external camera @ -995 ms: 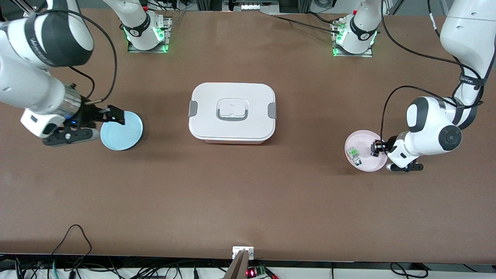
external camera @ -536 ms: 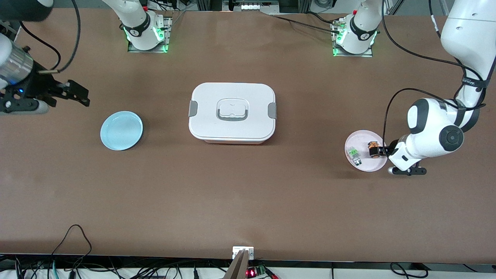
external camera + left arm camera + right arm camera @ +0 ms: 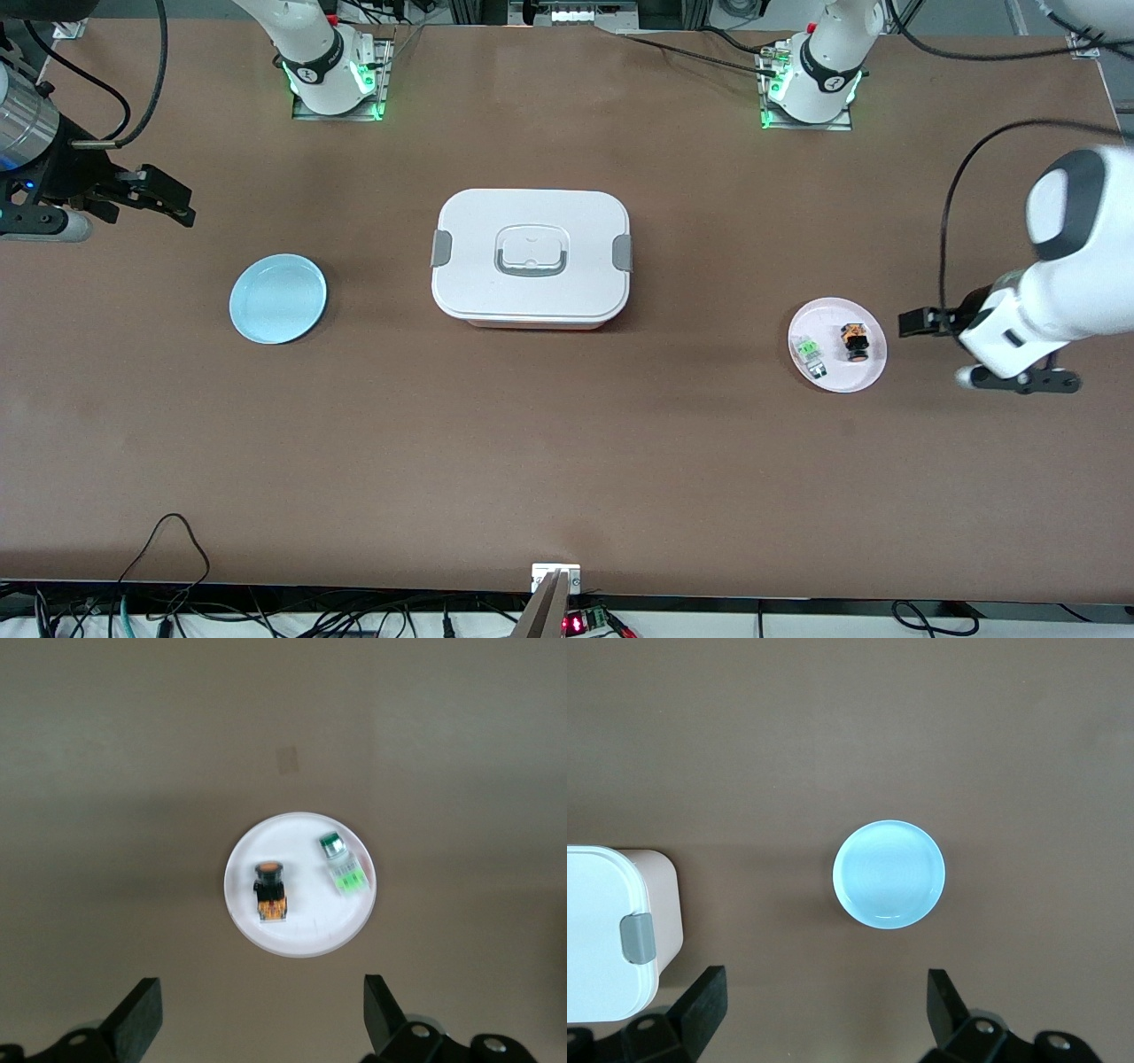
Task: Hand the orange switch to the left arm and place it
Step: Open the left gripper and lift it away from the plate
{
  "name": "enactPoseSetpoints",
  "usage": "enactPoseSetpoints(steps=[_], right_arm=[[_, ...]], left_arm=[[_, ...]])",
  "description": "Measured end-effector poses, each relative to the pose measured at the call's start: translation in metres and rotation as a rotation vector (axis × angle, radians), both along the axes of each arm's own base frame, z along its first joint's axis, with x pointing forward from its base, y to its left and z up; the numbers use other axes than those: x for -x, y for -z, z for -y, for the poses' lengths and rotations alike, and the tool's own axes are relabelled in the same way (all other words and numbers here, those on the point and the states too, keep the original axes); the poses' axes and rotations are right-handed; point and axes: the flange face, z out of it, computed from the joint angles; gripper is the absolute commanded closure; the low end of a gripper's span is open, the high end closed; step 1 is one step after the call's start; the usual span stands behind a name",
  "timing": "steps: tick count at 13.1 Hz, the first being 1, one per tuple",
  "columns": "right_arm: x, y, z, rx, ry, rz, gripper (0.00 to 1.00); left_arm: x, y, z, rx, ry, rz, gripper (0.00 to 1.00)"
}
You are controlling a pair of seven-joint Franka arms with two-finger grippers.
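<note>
The orange switch (image 3: 855,341) lies on a pink plate (image 3: 837,374) toward the left arm's end of the table. It also shows in the left wrist view (image 3: 270,895), on the plate (image 3: 301,937). My left gripper (image 3: 917,322) is open and empty, over bare table beside the plate; in the left wrist view (image 3: 261,1010) its fingers stand wide apart. My right gripper (image 3: 173,202) is open and empty over the table at the right arm's end, also seen in the right wrist view (image 3: 824,1001). The white box (image 3: 532,257) stands mid-table.
A small green-and-clear component (image 3: 809,352) lies on the pink plate beside the switch, also in the left wrist view (image 3: 344,866). A light blue plate (image 3: 278,299) (image 3: 889,874) sits toward the right arm's end. The box's corner (image 3: 602,930) shows in the right wrist view.
My left gripper has drawn back from the switch on the pink plate toward the left arm's end. My right gripper has moved off the blue plate to the table's end.
</note>
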Motion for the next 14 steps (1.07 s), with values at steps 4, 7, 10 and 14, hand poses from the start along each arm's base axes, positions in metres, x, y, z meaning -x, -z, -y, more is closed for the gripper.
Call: enactPoseSetpoints(steps=[4,7,10,14], right_arm=[[-0.001,0.0,0.002,0.0,0.004,0.002,0.0],[-0.003,-0.009,0.002,-0.002,0.004,0.025,0.0],[-0.005,-0.011,0.0,-0.002,0.007,0.03,0.0],[-0.005,-0.013,0.0,-0.003,0.007,0.035,0.0]], left_arm=[[0.024,-0.085,0.024,-0.025,0.03,0.054,0.0],[0.04,-0.115,0.054,-0.036,0.074,0.093,0.0],[0.056,-0.123,0.094,-0.063,0.131,0.078,0.0],[0.08,-0.145,0.117,-0.107,0.148,0.103,0.0]])
